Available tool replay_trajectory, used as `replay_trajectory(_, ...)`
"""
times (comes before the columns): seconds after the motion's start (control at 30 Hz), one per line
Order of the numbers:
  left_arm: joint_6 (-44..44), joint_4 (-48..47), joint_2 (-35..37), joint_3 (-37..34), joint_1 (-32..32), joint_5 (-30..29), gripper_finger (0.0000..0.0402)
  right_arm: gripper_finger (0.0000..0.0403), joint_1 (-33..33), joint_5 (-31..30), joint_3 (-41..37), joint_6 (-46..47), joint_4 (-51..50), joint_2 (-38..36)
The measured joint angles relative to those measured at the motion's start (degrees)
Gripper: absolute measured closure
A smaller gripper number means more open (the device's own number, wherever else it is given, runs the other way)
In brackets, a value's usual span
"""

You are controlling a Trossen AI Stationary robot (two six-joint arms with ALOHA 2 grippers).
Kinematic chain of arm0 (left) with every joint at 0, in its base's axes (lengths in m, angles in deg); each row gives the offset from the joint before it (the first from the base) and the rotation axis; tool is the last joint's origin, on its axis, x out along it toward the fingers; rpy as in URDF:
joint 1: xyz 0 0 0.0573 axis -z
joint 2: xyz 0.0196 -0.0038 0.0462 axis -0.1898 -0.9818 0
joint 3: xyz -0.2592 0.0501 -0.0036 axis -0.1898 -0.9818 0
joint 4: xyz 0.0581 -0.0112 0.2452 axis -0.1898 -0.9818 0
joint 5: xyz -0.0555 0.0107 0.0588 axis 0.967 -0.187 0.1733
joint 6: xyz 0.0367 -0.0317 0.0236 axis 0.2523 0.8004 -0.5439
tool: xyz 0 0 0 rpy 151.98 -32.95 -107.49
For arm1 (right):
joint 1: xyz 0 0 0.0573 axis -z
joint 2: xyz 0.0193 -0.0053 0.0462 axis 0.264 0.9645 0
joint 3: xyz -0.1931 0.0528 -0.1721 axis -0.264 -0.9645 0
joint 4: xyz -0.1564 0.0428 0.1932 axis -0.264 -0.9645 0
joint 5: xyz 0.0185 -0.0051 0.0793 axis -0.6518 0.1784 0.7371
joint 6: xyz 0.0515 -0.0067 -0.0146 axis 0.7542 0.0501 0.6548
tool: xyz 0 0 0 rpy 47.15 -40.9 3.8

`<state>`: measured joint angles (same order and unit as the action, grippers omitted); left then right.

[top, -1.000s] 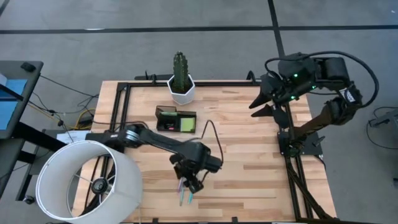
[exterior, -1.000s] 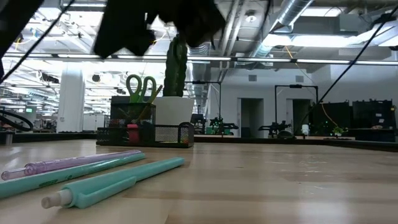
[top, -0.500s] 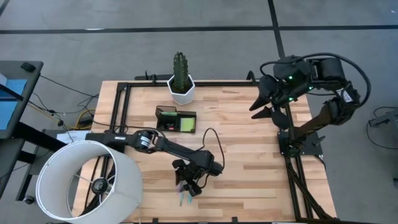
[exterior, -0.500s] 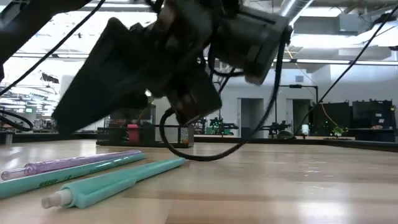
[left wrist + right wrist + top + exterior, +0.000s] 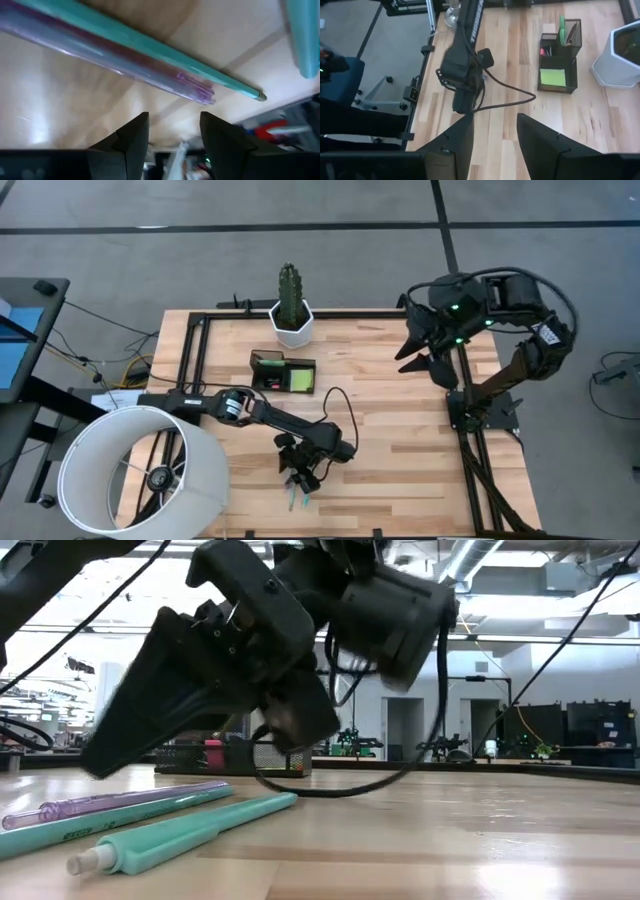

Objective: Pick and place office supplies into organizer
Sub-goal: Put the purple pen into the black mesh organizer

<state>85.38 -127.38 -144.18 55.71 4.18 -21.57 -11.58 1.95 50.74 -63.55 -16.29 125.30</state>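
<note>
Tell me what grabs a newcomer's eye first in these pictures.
The dark left gripper fills the low view, its open fingers angled down over three pens at the table's near edge: a purple pen, a slim teal pen and a thick teal pen. Behind them, the black mesh organizer holds a lime-green sticky-note pad, beside a cactus in a white pot.

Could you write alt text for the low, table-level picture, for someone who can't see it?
The left gripper, dark and bulky, hangs open just above three pens lying on the wooden table: a purple pen, a thin teal pen and a thicker teal pen. The black organizer stands behind.
</note>
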Motion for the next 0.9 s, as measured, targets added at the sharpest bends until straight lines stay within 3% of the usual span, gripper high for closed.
replay_trajectory(0.07, 0.6, 0.2, 1.7, 0.5, -0.1, -4.6, 0.0233, 0.0259, 0.0, 0.0, -0.2, 0.0, 0.0, 0.4)
replay_trajectory(0.17, 8.4, 0.1, 7.7, 0.7, -0.8, -11.4, 0.0233, 0.0260, 0.0, 0.0, 0.0, 0.1, 0.0, 0.7)
replay_trajectory(0.27, 20.8, 0.0, 14.7, 0.8, -0.6, -25.5, 0.0233, 0.0262, 0.0, 0.0, -0.1, 0.1, 0.0, 1.0)
replay_trajectory(0.37, 40.0, 1.1, 21.4, 0.8, 1.6, -42.8, 0.0233, 0.0261, 0.0, 0.0, 0.0, 0.1, 0.0, 1.0)
replay_trajectory(0.43, 52.6, 2.7, 24.2, 0.9, 4.7, -54.6, 0.0233, 0.0260, 0.0, 0.0, 0.0, 0.1, 0.0, 1.0)
replay_trajectory(0.5, 59.5, 4.1, 24.7, 0.9, 8.1, -63.6, 0.0233, 0.0258, 0.0, 0.0, -0.1, 0.1, 0.0, 1.0)
replay_trajectory(0.57, 62.4, 3.6, 24.1, 0.4, 11.2, -66.3, 0.0233, 0.0257, 0.0, 0.0, -0.1, 0.1, 0.0, 1.0)
replay_trajectory(0.73, 66.6, 3.5, 20.3, -5.0, 15.7, -65.4, 0.0233, 0.0259, 0.0, 0.0, -0.1, 0.0, 0.0, 1.0)
replay_trajectory(0.9, 70.8, 6.4, 17.3, -9.2, 16.4, -60.1, 0.0233, 0.0262, 0.0, 0.1, -0.1, 0.1, 0.0, 1.0)
